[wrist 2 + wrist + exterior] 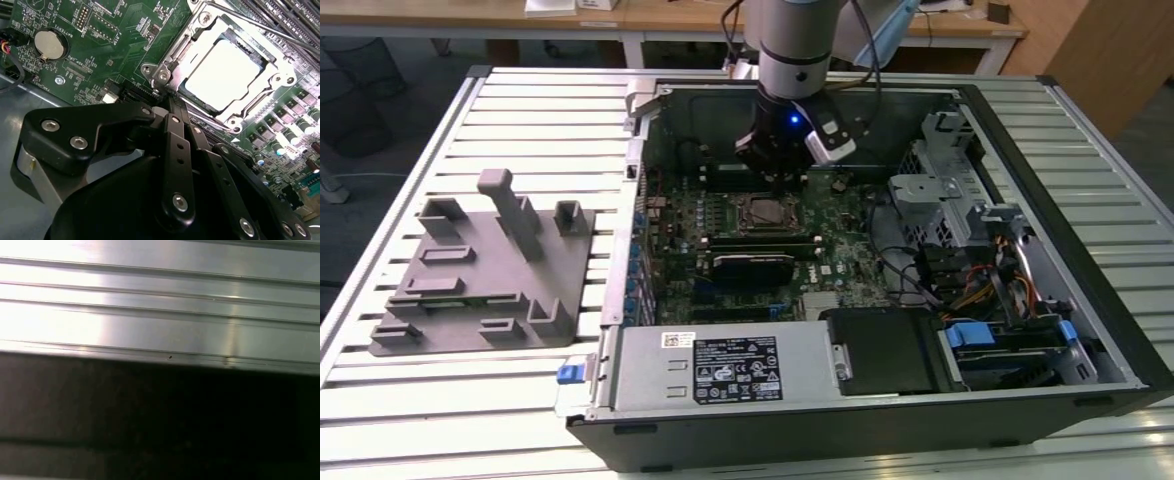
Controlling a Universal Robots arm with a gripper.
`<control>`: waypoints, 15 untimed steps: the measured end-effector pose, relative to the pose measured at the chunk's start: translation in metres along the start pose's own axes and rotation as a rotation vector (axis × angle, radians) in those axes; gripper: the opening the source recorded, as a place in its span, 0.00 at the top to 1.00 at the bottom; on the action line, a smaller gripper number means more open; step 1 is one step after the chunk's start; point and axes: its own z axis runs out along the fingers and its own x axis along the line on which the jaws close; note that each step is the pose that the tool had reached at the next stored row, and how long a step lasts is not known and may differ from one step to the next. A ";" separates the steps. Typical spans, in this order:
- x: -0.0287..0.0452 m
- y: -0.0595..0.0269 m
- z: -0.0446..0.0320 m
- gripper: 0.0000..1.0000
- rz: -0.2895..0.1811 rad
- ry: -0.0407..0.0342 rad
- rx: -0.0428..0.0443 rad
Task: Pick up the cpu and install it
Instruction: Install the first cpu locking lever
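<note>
My gripper (170,100) is closed down to a narrow tip, fingers together, holding nothing. It hangs inside the open computer case (1067,130), just above the motherboard (125,45). The cpu (227,70) already sits in the socket (200,22), silvery top up, just beyond my fingertips, not touching. Socket frame surrounds the chip on all sides. Coin battery (50,43) lies well off to the socket's side. Grey tray (480,270) sits outside the case on the slatted surface (400,200).
</note>
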 end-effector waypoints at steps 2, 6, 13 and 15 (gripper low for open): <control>0.0001 -0.0002 0.0011 0.89 0.000 0.0007 0.0068; 0.0000 -0.0001 0.0028 0.89 0.000 0.0009 0.0135; 0.0000 -0.0001 0.0035 0.89 0.000 0.0001 0.0026; -0.0001 0.0001 0.0038 0.89 0.000 -0.0008 -0.0095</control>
